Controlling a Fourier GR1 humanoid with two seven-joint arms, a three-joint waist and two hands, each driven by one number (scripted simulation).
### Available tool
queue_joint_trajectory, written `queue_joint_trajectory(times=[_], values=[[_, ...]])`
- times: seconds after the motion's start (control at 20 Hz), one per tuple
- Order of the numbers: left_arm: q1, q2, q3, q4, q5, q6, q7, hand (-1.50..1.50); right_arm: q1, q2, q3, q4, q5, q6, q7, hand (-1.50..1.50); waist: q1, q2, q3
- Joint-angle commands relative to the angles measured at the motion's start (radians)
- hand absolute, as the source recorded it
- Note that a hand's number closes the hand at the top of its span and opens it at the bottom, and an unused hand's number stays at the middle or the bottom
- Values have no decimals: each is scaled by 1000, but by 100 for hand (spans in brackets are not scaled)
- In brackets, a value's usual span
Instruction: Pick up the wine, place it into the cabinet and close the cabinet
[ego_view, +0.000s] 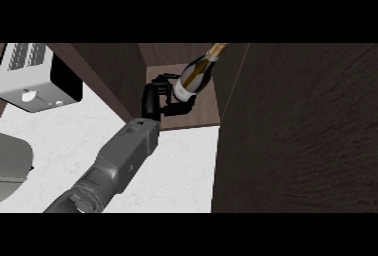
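Observation:
The wine bottle (193, 75) is dark with a white label and a gold foil neck. It leans to the upper right inside the open dark-wood cabinet (188, 120), its base over the shelf. My left hand (153, 96) reaches into the cabinet from the lower left, with its fingers and thumb curled round the bottle's lower body. The bottle's base is hidden behind the fingers, so I cannot tell whether it rests on the shelf. The right hand does not show.
The cabinet's open door (303, 130) fills the right side as a large dark panel. A silver toaster (33, 75) stands at the upper left on the white marble counter (66, 135). A grey rounded shape (11, 167) sits at the left edge.

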Motion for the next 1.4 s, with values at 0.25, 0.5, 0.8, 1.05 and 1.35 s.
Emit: queue_joint_trajectory(times=[0.25, 0.5, 0.8, 1.05, 1.35], values=[[-59, 0, 39, 39, 26, -31, -16, 150, 16, 19, 24, -16, 3, 1, -3, -150, -11, 5, 0], [-126, 0, 41, 83, 10, -9, 2, 150, -14, 15, -2, 22, 17, 4, -33, -150, 3, 6, 1], [-215, 0, 42, 130, -3, 32, 62, 150, 35, 8, 30, -36, -2, 14, 12, -150, -14, 7, 1], [-211, 0, 57, 141, 4, 24, 38, 150, 19, 3, 8, -49, -13, 0, 12, -150, -12, 9, 0], [-225, 29, 46, 167, -15, 76, 14, 150, 31, 18, 17, -14, -2, 21, -20, -150, -18, 17, 1]])
